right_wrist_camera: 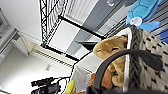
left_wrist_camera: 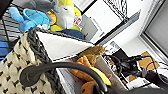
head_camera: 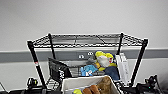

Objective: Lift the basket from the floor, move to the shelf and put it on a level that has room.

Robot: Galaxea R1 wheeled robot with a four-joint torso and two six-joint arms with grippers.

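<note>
The basket (head_camera: 75,83) hangs raised in front of the shelf (head_camera: 35,60), its pale lining showing and plush toys inside. Its checker weave (left_wrist_camera: 15,67) and dark braided rim (right_wrist_camera: 135,55) show large in the wrist views. A dark loop handle (left_wrist_camera: 62,66) runs into my left gripper (left_wrist_camera: 100,89). The other handle (right_wrist_camera: 120,56) runs into my right gripper (right_wrist_camera: 96,90). The shelf's top level (head_camera: 87,40) is a bare wire grid, above the basket. The floor is hidden.
The tier below the top one holds plush toys (head_camera: 103,61), a blue plush (head_camera: 87,70), white boxes (head_camera: 123,67) and a black wire bin (head_camera: 57,68). A pale wall with a grey band (head_camera: 15,56) stands behind the shelf.
</note>
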